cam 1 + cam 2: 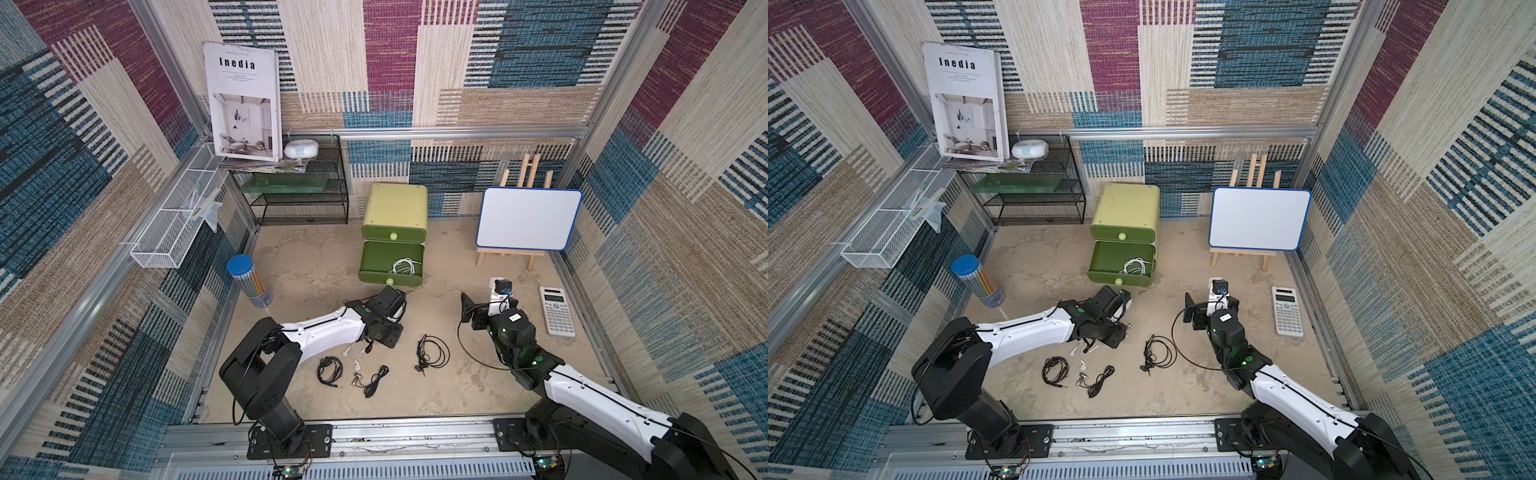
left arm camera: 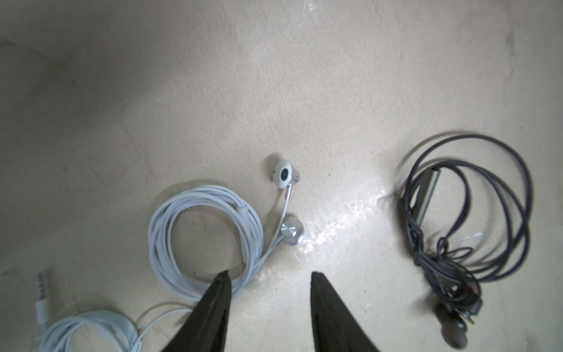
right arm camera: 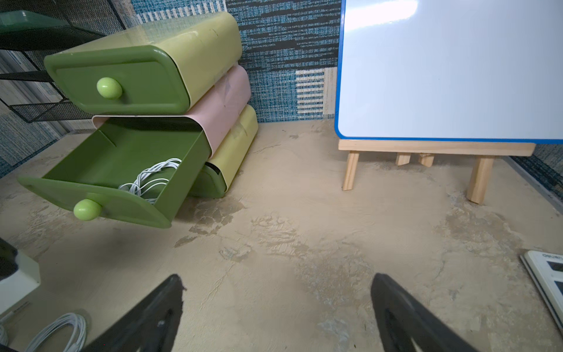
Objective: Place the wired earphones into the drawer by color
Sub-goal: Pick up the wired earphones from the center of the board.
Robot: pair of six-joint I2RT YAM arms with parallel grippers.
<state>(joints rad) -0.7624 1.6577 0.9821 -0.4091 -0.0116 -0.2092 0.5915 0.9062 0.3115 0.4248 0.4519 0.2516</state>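
The left gripper (image 2: 269, 274) hangs over the white earphones (image 2: 204, 240), a flat coil on the table (image 2: 304, 76). Its jaws are half apart and empty, one tip on the coil's rim and the other outside it. The right gripper (image 3: 275, 283), wide and empty, is farther off; the open drawer (image 3: 131, 143) holds one white bundle (image 3: 149, 179).

table (image 1: 316, 266): beige, carrying drawer unit (image 1: 395, 208), whiteboard easel (image 1: 528, 218), calculator (image 1: 557, 311), pencil tube (image 1: 249, 280), mesh rack (image 1: 299, 199)
near edge: black earphones (image 1: 434, 353), white earphones (image 2: 204, 240) lying coiled

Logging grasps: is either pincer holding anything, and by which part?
Nothing held. Left pincer straddles the white earphone coil, jaws apart; right pincer open, empty.
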